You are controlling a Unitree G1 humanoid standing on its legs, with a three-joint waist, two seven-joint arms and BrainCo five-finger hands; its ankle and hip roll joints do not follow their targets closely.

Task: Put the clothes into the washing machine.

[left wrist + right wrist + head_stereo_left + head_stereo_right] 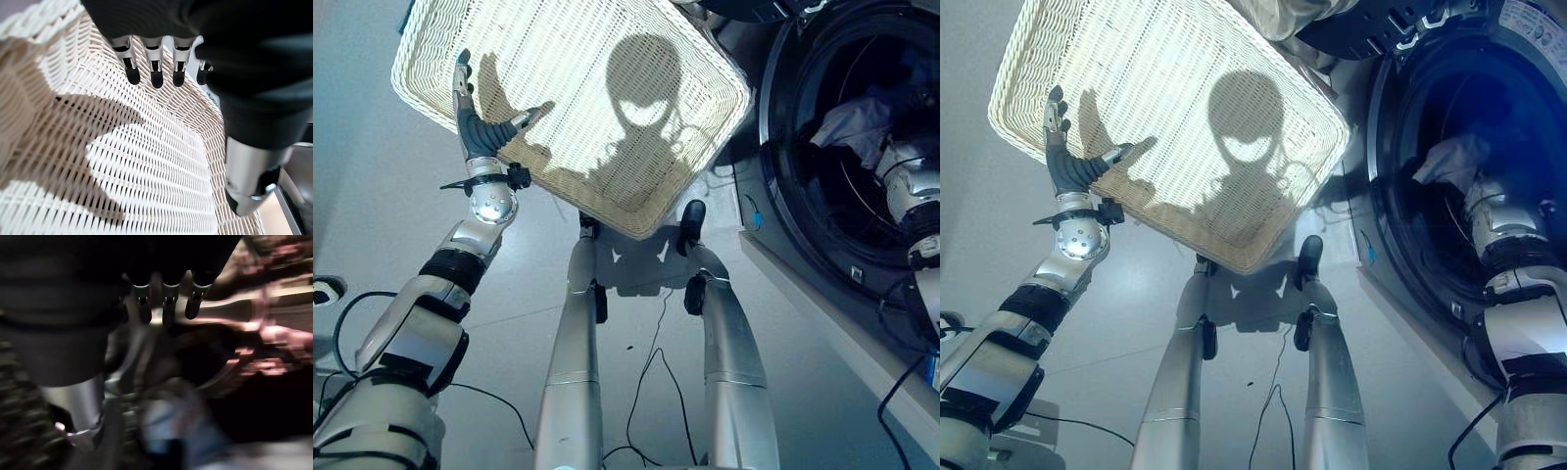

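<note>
The white wicker basket [587, 78] stands tilted on the floor ahead and holds nothing. My left hand [473, 116] is open, fingers straight, raised over the basket's near left rim; the left wrist view shows its fingers [155, 73] above the bare weave [146, 166]. On the right is the washing machine's round opening [771, 108]. A pale cloth [847, 122] lies on dark clothes in the drum. My right arm reaches into the drum. In the right wrist view my right hand [166, 298] is open, above a pale bluish cloth [178, 426].
The washing machine's pale front panel [822, 313] runs along the lower right. A dark door part [1371, 29] sits above the opening, behind the basket's far corner. Grey floor lies to the left of the basket.
</note>
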